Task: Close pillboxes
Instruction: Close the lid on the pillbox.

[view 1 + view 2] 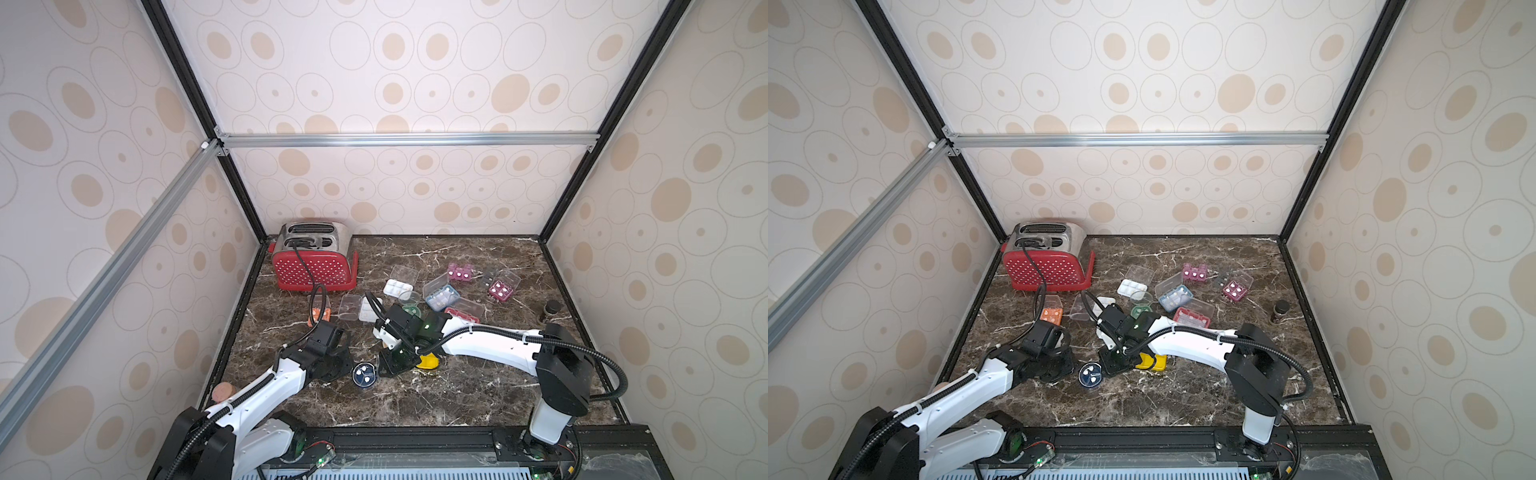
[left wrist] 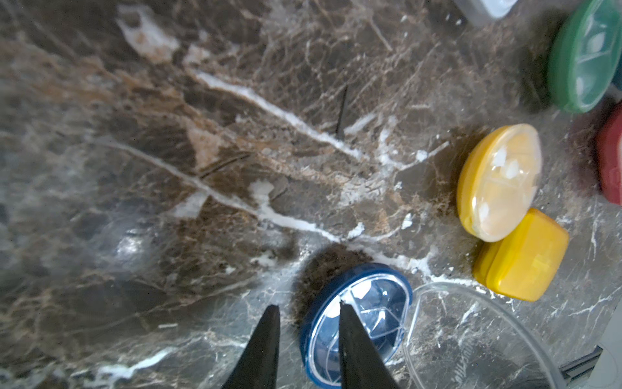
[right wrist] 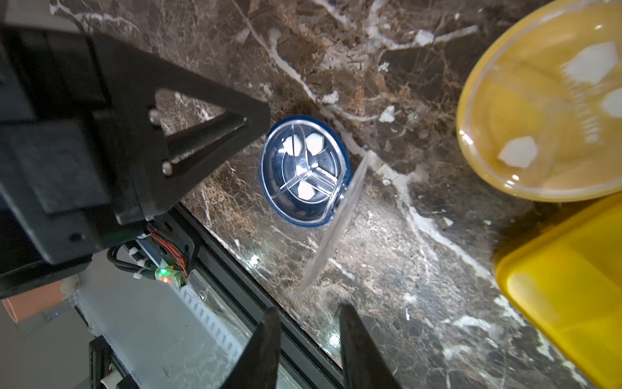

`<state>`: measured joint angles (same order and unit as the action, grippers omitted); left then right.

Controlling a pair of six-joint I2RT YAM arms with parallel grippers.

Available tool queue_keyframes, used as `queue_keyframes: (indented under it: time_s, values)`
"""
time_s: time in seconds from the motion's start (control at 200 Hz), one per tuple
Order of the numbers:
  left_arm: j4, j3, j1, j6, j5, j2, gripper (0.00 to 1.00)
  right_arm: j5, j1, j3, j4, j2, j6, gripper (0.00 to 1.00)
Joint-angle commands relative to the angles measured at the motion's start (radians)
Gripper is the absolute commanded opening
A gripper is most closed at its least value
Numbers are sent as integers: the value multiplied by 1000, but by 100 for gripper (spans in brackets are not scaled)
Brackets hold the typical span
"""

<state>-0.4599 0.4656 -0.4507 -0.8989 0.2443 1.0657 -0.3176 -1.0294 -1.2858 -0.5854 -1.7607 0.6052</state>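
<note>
Here, a round blue pillbox (image 1: 364, 374) sits on the veined brown marble table (image 1: 415, 399), between our two arms.
Our left gripper (image 2: 308, 306) holds its tapered black jaws slightly apart at the rim, gripping nothing. Our right gripper (image 3: 308, 308) is equally parted and empty. The clear disc lid (image 3: 336, 222) stands tilted open.
</note>
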Motion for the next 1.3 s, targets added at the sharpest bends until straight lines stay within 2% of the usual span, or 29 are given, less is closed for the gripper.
queue_keyframes:
  time_s: [0.0, 0.311, 0.746, 1.017, 1.297]
  values:
    - [-48, -15, -7, -15, 24, -25, 31, -8, 25, -3, 20, 25, 22, 30]
    - [71, -75, -16, -52, 89, -15, 31, -62, 45, -49, 13, -27, 1, 26]
    - [100, -73, -20, -55, 79, 22, 25, -78, 42, -75, 14, -66, -19, 25]
    - [119, -69, -22, -61, 84, 38, 23, -100, 40, -74, 33, -80, -19, 17]
    - [168, -64, -49, -79, 82, 77, 20, -104, 23, -100, 15, -108, -44, 14]
